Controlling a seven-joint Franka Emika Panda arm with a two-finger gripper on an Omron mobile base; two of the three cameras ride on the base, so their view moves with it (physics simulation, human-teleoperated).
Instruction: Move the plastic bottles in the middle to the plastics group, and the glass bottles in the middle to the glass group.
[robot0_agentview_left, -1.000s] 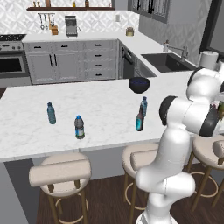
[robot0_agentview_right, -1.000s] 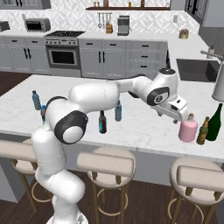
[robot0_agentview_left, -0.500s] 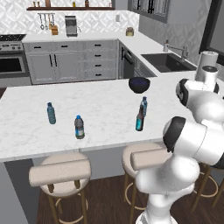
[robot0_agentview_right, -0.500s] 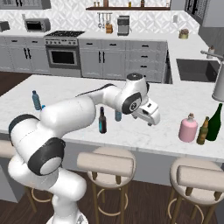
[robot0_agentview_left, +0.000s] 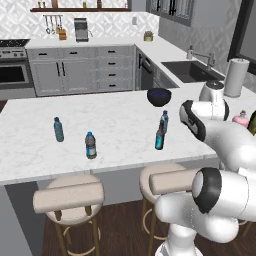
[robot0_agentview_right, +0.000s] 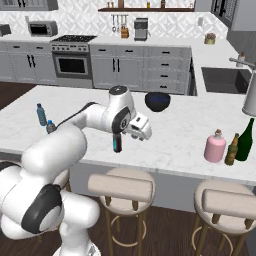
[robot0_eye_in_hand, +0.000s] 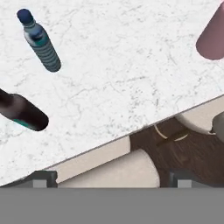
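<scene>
My gripper (robot0_agentview_right: 144, 132) hangs open and empty over the counter's front edge, just right of the slim dark bottle with a teal lower part (robot0_agentview_right: 117, 143). In the hand view its fingertips (robot0_eye_in_hand: 43, 177) stand wide apart, with the teal-bottomed bottle (robot0_eye_in_hand: 22, 113) and the slim blue-capped water bottle (robot0_eye_in_hand: 42, 43) at the left and the pink bottle (robot0_eye_in_hand: 212, 36) at the top right. Both middle bottles (robot0_agentview_left: 159, 138) (robot0_agentview_left: 164, 121) stand left of my gripper (robot0_agentview_left: 186, 112). The pink bottle (robot0_agentview_right: 215, 147) stands beside the olive-green bottle (robot0_agentview_right: 245, 141). The two plastics-group bottles (robot0_agentview_left: 58, 129) (robot0_agentview_left: 90, 145) stand far left.
A dark bowl (robot0_agentview_left: 159, 96) sits behind the middle bottles. A tall dark green bottle (robot0_agentview_right: 231, 150) stands beyond the olive-green one. The paper-towel roll (robot0_agentview_left: 235, 77) and the sink (robot0_agentview_left: 190, 71) are at the back right. Bar stools (robot0_agentview_right: 120, 187) line the counter's front edge.
The arm has swung away from the pink bottle at the right end to the middle of the counter. The pink bottle stays standing by the olive-green bottle.
</scene>
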